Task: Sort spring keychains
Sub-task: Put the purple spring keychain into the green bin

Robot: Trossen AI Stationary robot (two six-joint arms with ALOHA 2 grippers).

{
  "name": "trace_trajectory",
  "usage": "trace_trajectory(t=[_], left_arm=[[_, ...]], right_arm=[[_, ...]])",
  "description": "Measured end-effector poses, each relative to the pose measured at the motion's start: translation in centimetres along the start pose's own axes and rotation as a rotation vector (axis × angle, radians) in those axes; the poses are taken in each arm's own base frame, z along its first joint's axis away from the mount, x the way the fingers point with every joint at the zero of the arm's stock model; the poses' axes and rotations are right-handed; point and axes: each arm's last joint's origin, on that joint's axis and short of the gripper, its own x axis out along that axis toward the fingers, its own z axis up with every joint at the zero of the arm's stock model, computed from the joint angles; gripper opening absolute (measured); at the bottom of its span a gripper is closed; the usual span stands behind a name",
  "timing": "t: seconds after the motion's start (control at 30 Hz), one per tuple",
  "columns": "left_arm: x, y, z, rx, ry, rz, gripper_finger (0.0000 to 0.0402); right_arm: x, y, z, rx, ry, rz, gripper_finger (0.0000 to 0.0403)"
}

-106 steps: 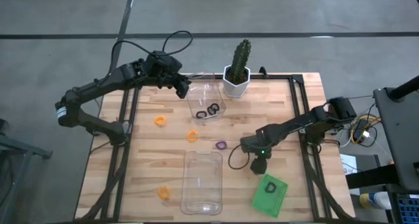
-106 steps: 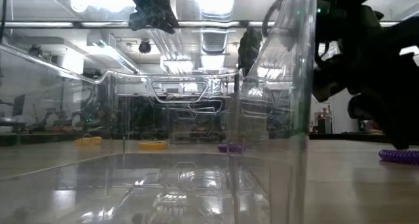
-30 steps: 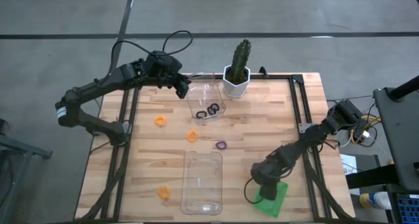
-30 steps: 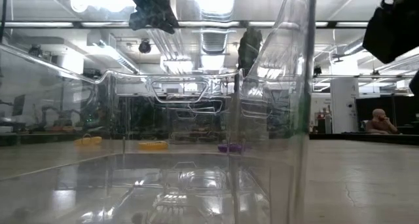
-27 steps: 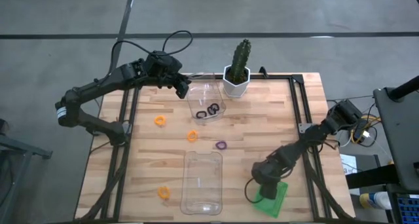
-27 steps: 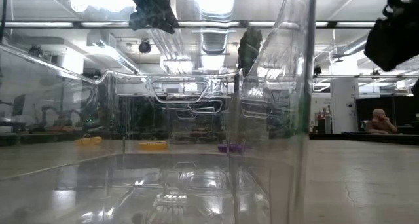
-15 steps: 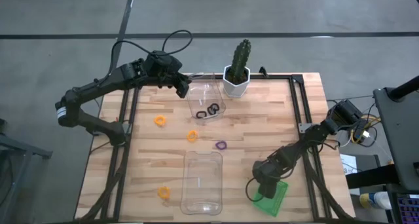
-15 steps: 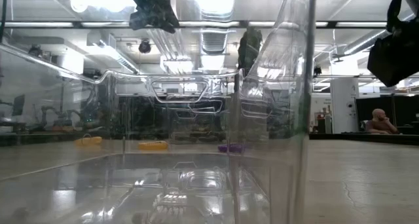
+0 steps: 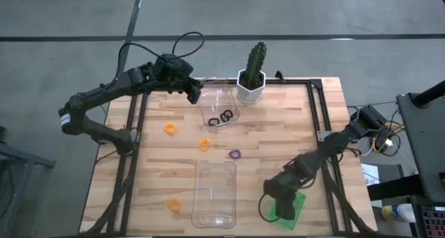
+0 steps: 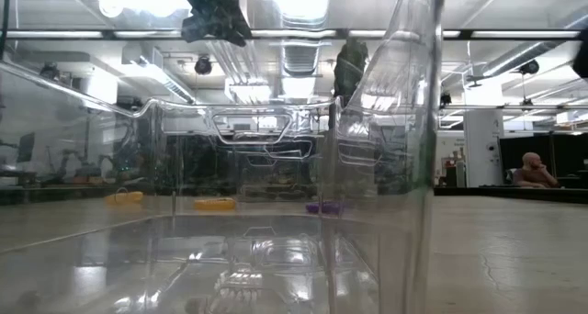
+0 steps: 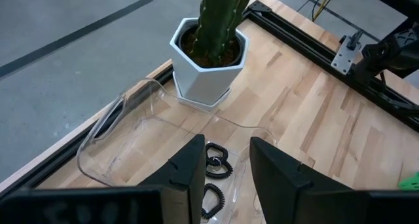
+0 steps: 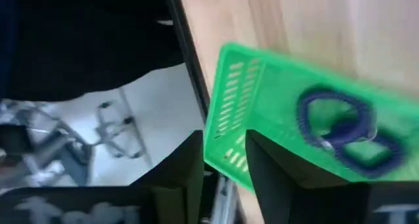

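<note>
On the wooden table [image 9: 278, 127] we see black keychains [image 9: 221, 117] and purple keychains [image 12: 340, 129] already binned, orange keychains [image 9: 169, 128] loose, right gripper [image 9: 284, 209] parted and empty over the green tray [image 9: 299, 204], left gripper [image 11: 224, 162] parted.

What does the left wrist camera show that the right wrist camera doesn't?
Only the left wrist view: the cactus in its white pot and the clear tray holding black keychains, seen past the open left hand.
Only the right wrist view: purple keychains lying in the green tray, under the open right hand, plus the floor beyond the table edge.
Both: the wooden table. A green sliver at the left wrist view's edge may be that same tray.
</note>
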Motion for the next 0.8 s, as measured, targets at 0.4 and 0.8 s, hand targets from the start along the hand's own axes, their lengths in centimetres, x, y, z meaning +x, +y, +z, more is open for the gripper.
trace_trajectory(t=[0.4, 0.8], left_arm=[[0.1, 0.0, 0.0, 0.000, -0.001, 0.000, 0.0113], [0.1, 0.0, 0.0, -0.015, -0.001, -0.001, 0.0113]], right_arm=[[-9.0, -3.4, 6.6, -0.091, -0.254, -0.278, 0.0026], [-13.8, -11.2, 13.4, 0.296, -0.496, -0.103, 0.0034]])
